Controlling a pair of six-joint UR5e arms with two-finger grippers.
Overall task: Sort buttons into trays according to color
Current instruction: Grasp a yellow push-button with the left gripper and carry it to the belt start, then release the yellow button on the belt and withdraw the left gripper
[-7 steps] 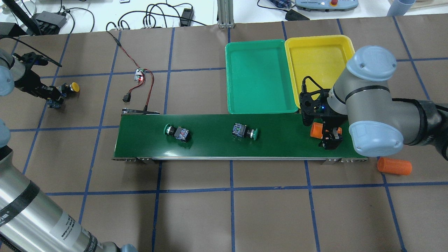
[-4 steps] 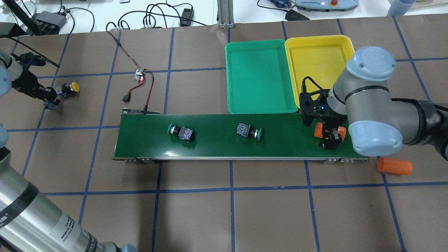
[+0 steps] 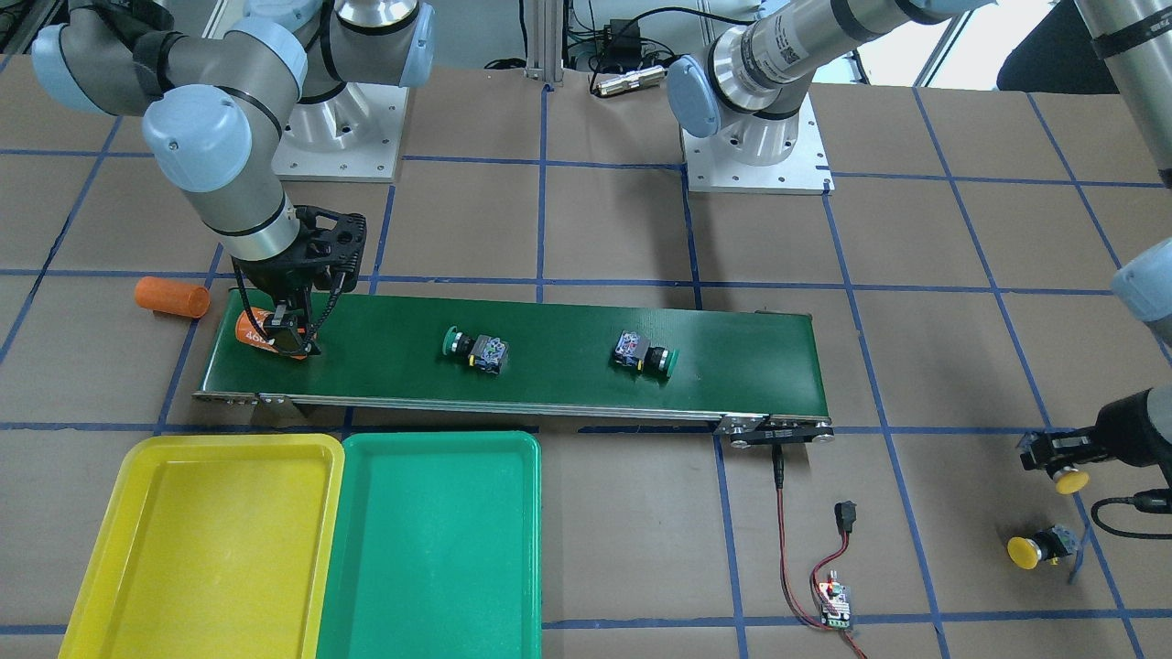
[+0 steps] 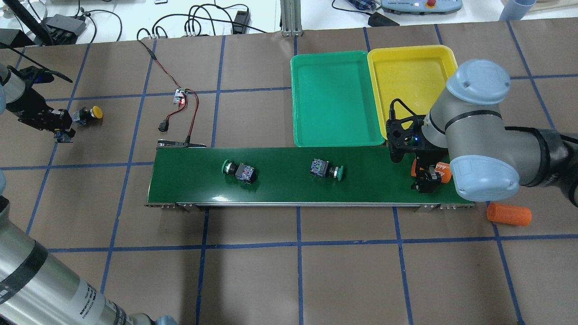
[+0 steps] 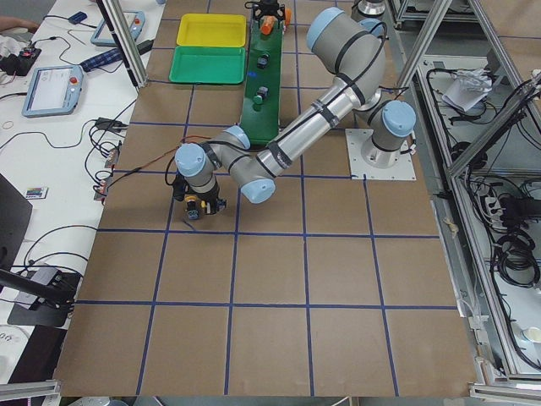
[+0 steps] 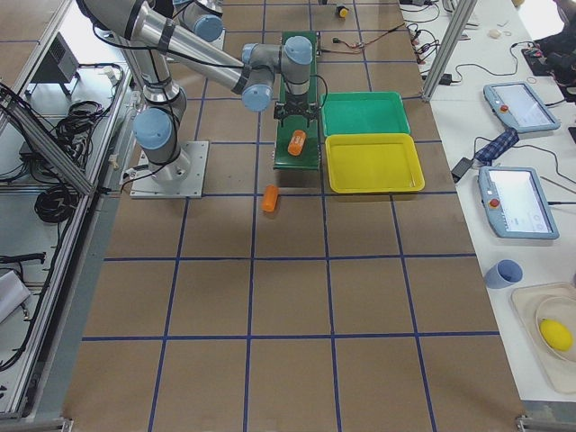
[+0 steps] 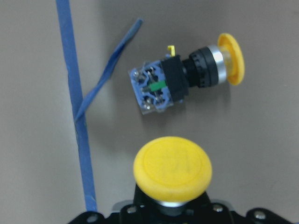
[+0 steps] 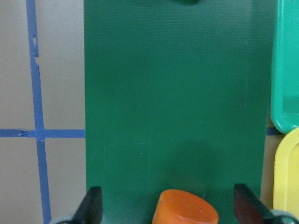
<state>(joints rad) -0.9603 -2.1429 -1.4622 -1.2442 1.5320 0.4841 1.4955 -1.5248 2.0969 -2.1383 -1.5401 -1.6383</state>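
Right gripper (image 8: 168,207) is hanging wide open over the conveyor belt's (image 4: 271,189) right end as the orange cylinder (image 8: 187,212) is sliding between its fingers (image 8: 93,207). The mid-belt green button (image 4: 327,169) and trailing green button (image 4: 238,170) are riding closer. Left gripper (image 3: 1053,462) is clamping the held yellow button (image 7: 172,169) and backing off the loose yellow button (image 7: 187,81) by the desk's left edge. Farther back, the green tray (image 4: 336,54) and yellow tray (image 4: 408,48) are sitting bare, so I judge the sorting is barely starting.

Yellow tray (image 5: 210,30) lies just beyond green tray (image 5: 207,64), beside belt (image 5: 258,118)
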